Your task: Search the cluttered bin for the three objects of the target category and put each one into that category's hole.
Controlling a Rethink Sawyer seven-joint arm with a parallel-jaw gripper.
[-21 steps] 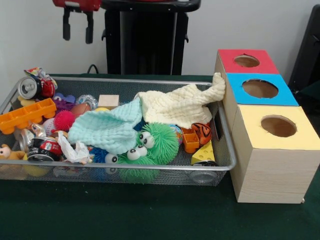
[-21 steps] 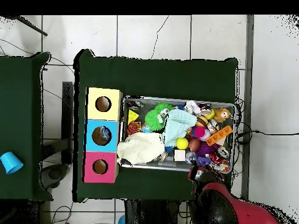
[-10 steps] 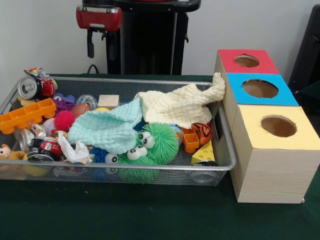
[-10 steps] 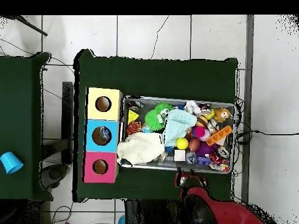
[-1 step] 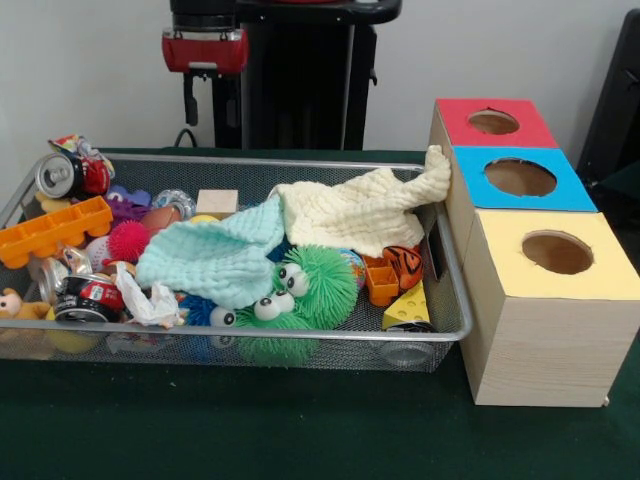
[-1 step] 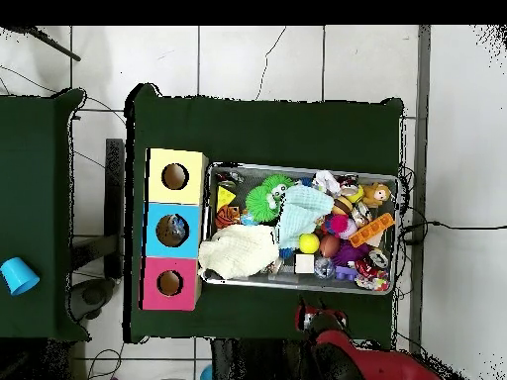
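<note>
The red-and-black tool (image 5: 203, 92), its two fingers parted and empty, hangs behind the silver wire-mesh bin (image 5: 300, 333), whose jumbled toys lie below and forward of it

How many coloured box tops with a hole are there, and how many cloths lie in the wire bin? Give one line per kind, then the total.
Red box top: 1
Blue box top: 1
Yellow box top: 1
Cream cloth: 1
Mint cloth: 1
Total: 5
</note>
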